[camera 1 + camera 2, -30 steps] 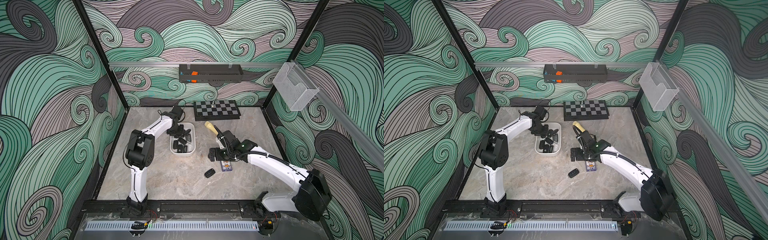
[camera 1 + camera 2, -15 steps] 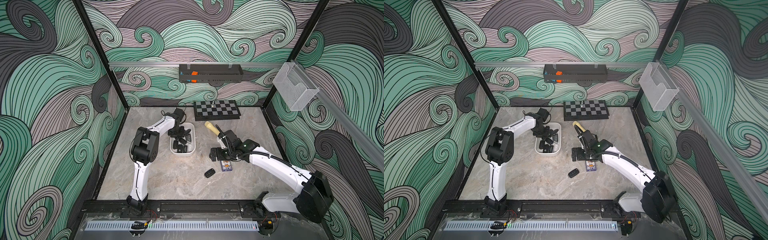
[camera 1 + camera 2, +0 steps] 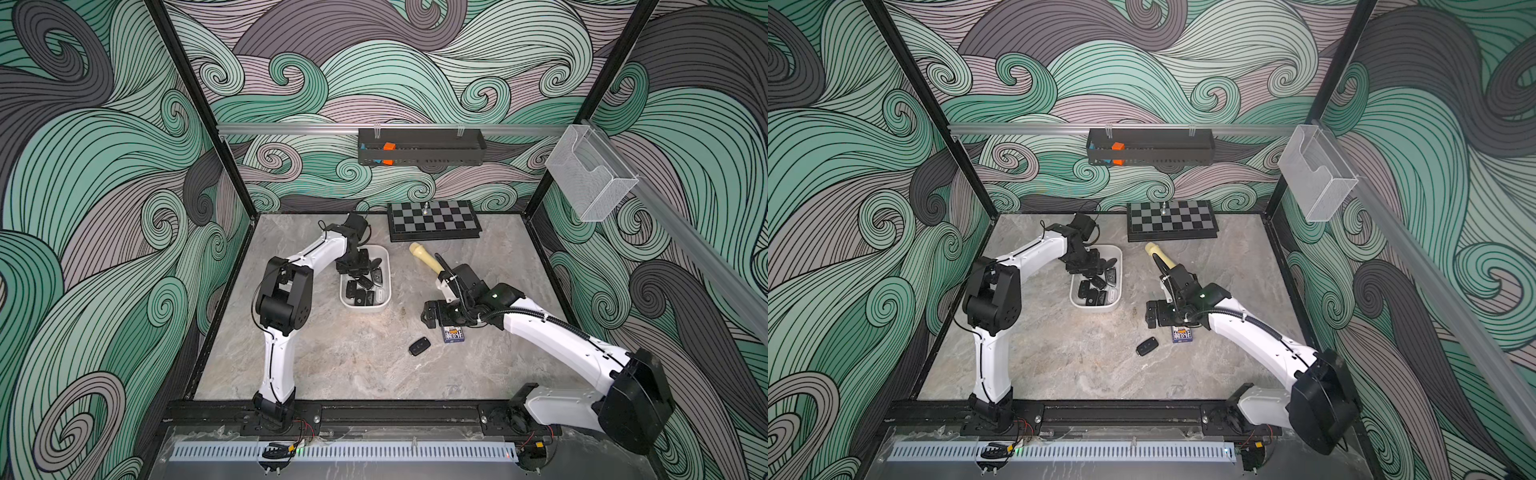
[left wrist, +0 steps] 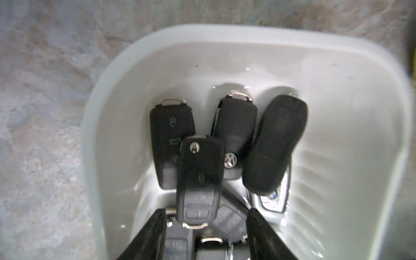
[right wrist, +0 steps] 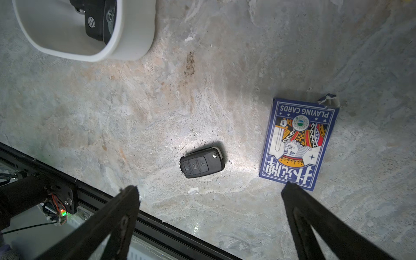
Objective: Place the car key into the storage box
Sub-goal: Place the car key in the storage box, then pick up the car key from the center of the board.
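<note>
white plastic storage box (image 3: 365, 308) sits on your marble tabletop (image 3: 332, 365), with a heap of black key fobs (image 4: 276, 144) inside. your left gripper (image 4: 206, 211) is down in the box, its jaws parted wider than the flip key (image 4: 200, 180) that lies just past the tips on top of the heap, and neither finger touches it. another car key (image 5: 202, 162) lies flat on the table, buttons up, well apart from the box and near a blue playing cards box (image 5: 297, 144). your right gripper (image 5: 210, 188) hangs above that key, spread wide and holding nothing. in both top views the key (image 3: 419, 345) (image 3: 1147, 346) lies between box and front rail
</note>
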